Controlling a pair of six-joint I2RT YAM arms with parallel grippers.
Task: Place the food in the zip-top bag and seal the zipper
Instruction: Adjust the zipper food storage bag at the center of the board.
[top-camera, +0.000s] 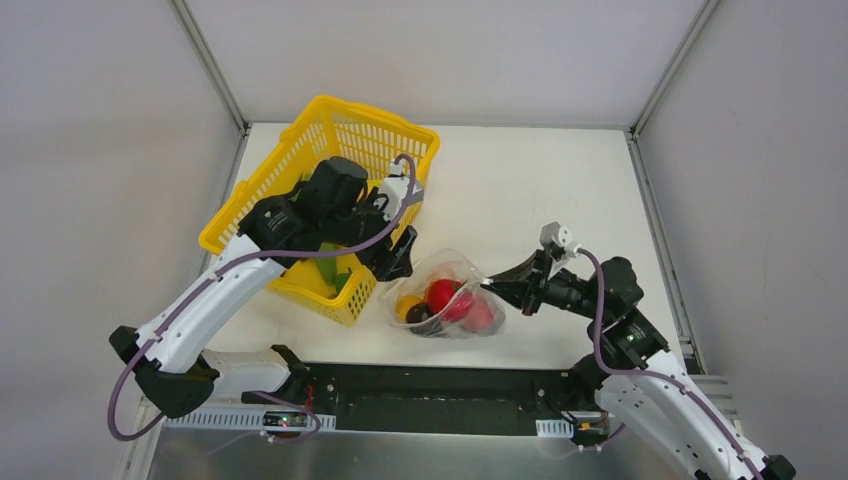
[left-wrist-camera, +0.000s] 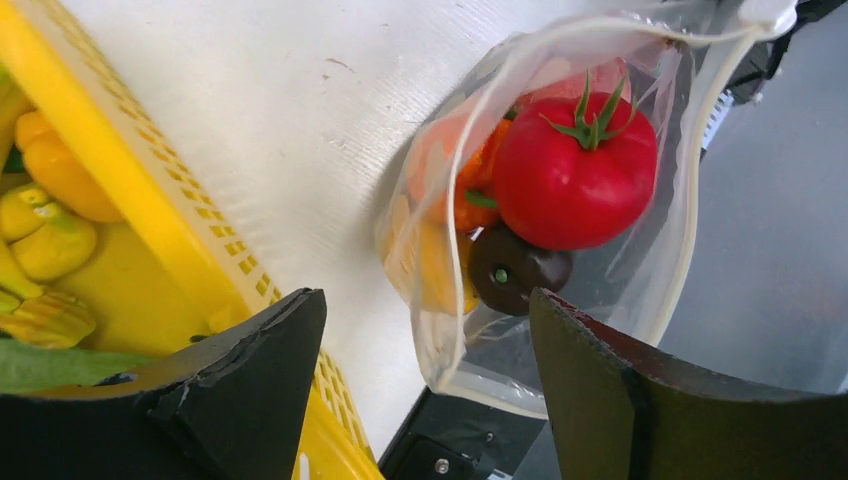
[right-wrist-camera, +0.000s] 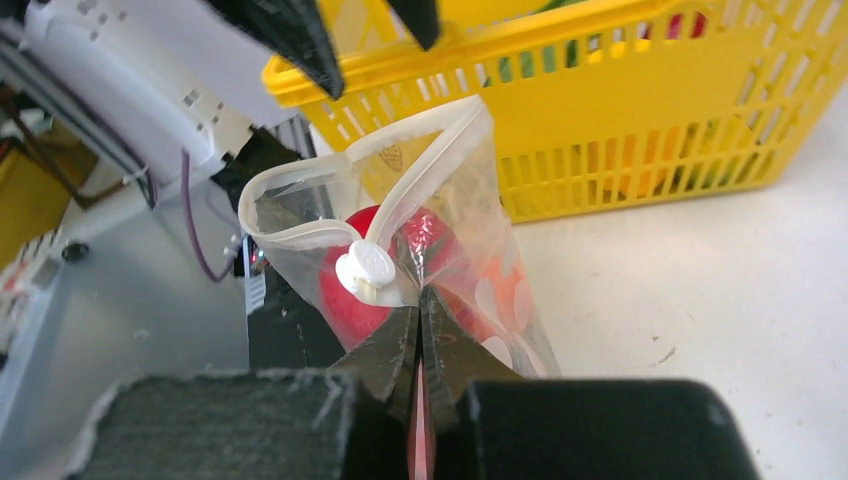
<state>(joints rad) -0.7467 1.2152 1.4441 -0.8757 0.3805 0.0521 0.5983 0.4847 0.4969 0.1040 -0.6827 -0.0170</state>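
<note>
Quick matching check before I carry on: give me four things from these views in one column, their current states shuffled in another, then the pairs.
1. left gripper
2. right gripper
3. red tomato
4. yellow basket

A. holds yellow toy food
B. jaws open, nothing between them
C. inside the zip-top bag
D. jaws closed on the bag's mouth edge

Pairs: 1-B, 2-D, 3-C, 4-A

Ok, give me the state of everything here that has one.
zip-top bag: mouth open, food inside.
zipper: unsealed.
left gripper: open, empty.
right gripper: shut on the zip-top bag's mouth edge.
yellow basket: upright, more food inside.
</note>
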